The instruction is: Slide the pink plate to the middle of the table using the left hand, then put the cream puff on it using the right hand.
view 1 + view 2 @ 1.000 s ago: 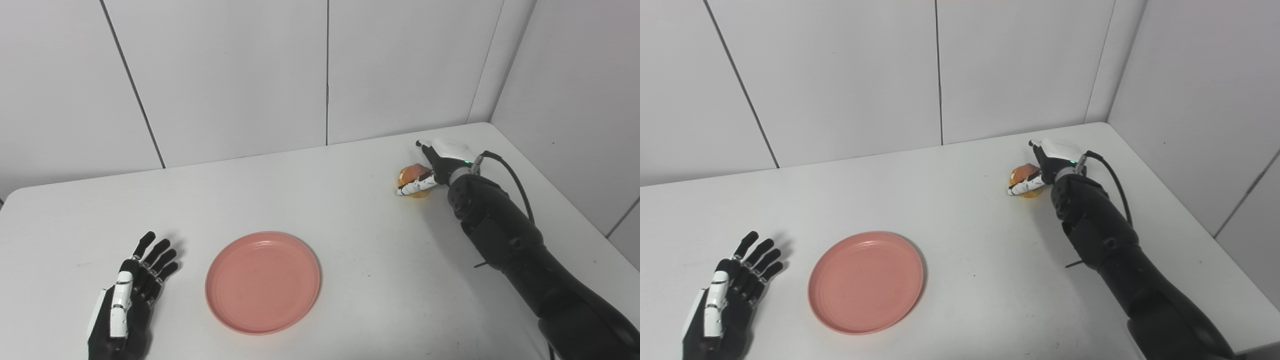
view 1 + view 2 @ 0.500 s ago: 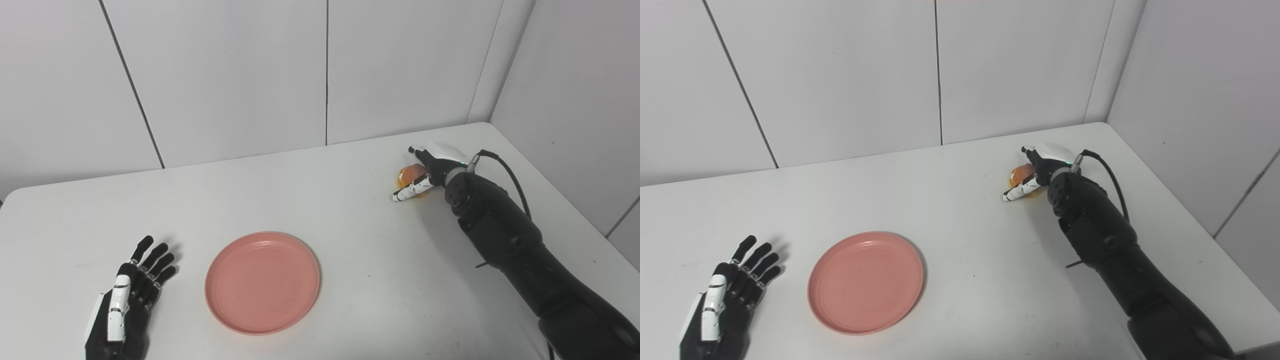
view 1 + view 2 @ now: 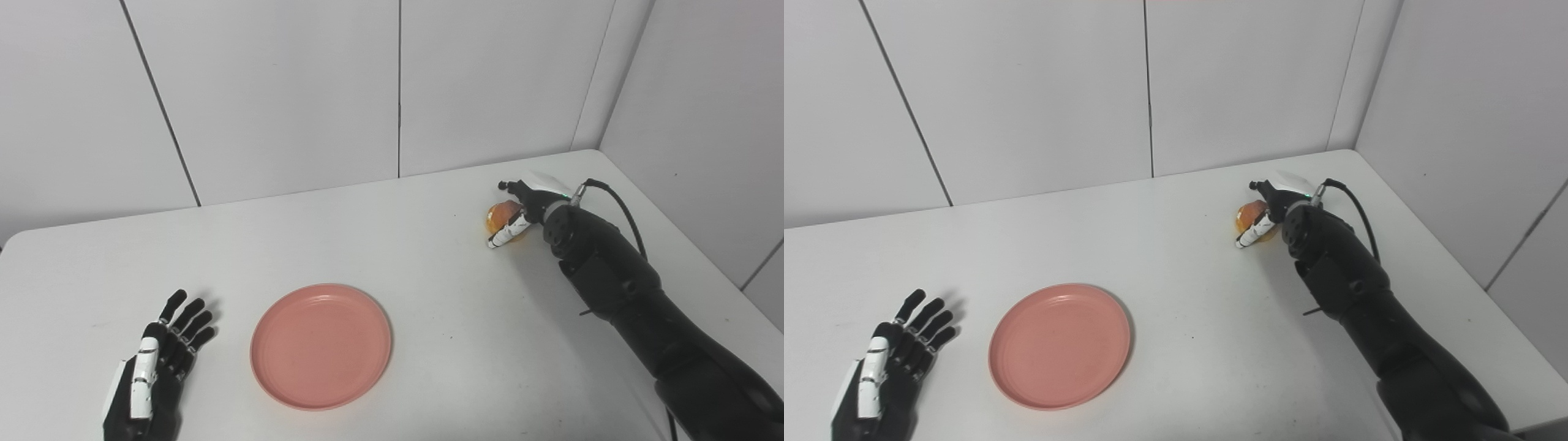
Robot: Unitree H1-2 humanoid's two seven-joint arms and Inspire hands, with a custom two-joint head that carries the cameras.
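The pink plate (image 3: 321, 345) lies flat near the table's front, a little left of centre, with nothing on it. My left hand (image 3: 153, 380) rests open on the table to the plate's left, a short gap away, fingers spread and pointing away from me. The cream puff (image 3: 499, 214), golden and glossy, is at the far right of the table. My right hand (image 3: 525, 202) is around it but not yet closed, fingers reaching out past its far side and the white thumb (image 3: 507, 231) pressed against its near side. The hand hides the puff's right part.
The white table (image 3: 429, 294) ends in a wall at the back and another wall on the right, close behind the right hand. A black cable (image 3: 618, 205) loops off the right wrist. The table's front edge is out of view below the left hand.
The right hand's thumb swung in against the puff and its fingers shifted a little toward me and to the left. The left hand slid slightly back toward me. The plate stayed put.
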